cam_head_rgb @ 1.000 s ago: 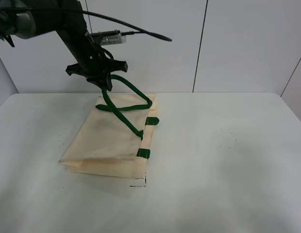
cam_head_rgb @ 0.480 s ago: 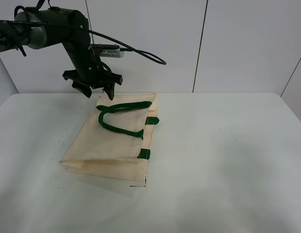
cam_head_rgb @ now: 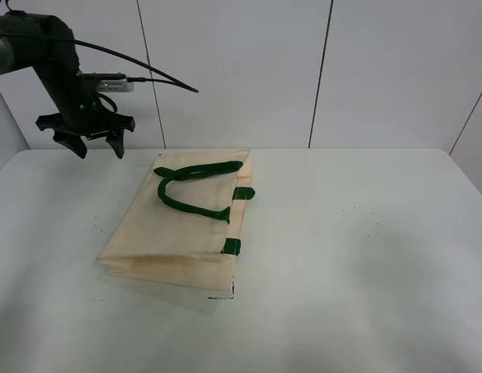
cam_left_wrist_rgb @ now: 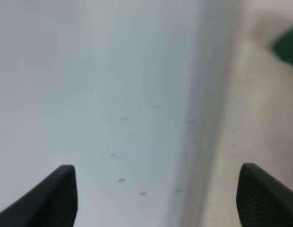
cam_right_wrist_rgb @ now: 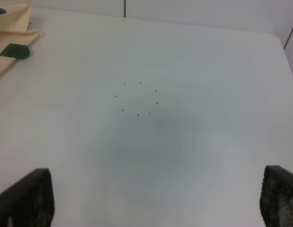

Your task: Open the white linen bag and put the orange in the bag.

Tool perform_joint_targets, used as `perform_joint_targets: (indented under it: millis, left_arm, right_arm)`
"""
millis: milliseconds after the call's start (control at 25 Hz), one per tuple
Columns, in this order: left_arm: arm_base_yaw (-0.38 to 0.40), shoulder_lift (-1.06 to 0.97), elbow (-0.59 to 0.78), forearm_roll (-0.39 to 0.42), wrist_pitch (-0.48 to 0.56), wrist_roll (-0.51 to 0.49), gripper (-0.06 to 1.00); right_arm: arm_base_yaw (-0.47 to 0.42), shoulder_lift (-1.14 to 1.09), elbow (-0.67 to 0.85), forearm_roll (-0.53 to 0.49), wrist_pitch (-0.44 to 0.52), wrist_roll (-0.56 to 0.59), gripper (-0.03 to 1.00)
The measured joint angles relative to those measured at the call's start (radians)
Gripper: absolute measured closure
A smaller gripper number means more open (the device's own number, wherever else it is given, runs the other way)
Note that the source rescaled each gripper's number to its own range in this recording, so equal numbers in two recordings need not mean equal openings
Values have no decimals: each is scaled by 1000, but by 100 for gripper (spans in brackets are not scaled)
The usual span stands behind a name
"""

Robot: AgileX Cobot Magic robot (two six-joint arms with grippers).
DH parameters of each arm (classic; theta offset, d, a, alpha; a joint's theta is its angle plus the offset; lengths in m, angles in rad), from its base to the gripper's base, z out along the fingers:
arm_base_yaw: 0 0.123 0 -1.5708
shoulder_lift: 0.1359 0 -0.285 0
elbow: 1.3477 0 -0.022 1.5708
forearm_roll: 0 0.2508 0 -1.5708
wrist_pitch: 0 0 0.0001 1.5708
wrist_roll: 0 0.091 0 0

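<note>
The white linen bag (cam_head_rgb: 179, 225) lies flat on the table left of centre, with its dark green handles (cam_head_rgb: 196, 189) lying on top. Its edge shows in the left wrist view (cam_left_wrist_rgb: 274, 118) and a corner shows in the right wrist view (cam_right_wrist_rgb: 12, 28). My left gripper (cam_head_rgb: 95, 146) is open and empty, in the air above the table's far left, apart from the bag. Its fingertips (cam_left_wrist_rgb: 61, 189) show wide apart over bare table. My right gripper (cam_right_wrist_rgb: 151, 198) is open over bare table, and is out of the exterior high view. The orange is not in view.
The white table (cam_head_rgb: 350, 256) has small dark specks (cam_right_wrist_rgb: 137, 99) on its right half. White wall panels (cam_head_rgb: 381, 70) stand behind its far edge. A black cable (cam_head_rgb: 148, 66) trails from the left arm.
My left gripper let go of the green handle, which dropped flat onto the bag. The gripper then moved left and away from the bag.
</note>
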Motion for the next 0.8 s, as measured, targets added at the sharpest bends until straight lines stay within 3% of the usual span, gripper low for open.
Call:
perform_joint_targets:
  millis: [160, 400, 800]
  left_arm:
    - [49, -3, 0, 1, 55, 9, 2]
    - [56, -101, 79, -12, 113, 15, 2]
    - [56, -530, 595, -25, 113, 21, 2]
  right_arm:
    - [0, 0, 0, 0, 0, 0, -3]
    - [0, 0, 0, -1, 0, 0, -3]
    - [0, 0, 0, -1, 0, 1, -3]
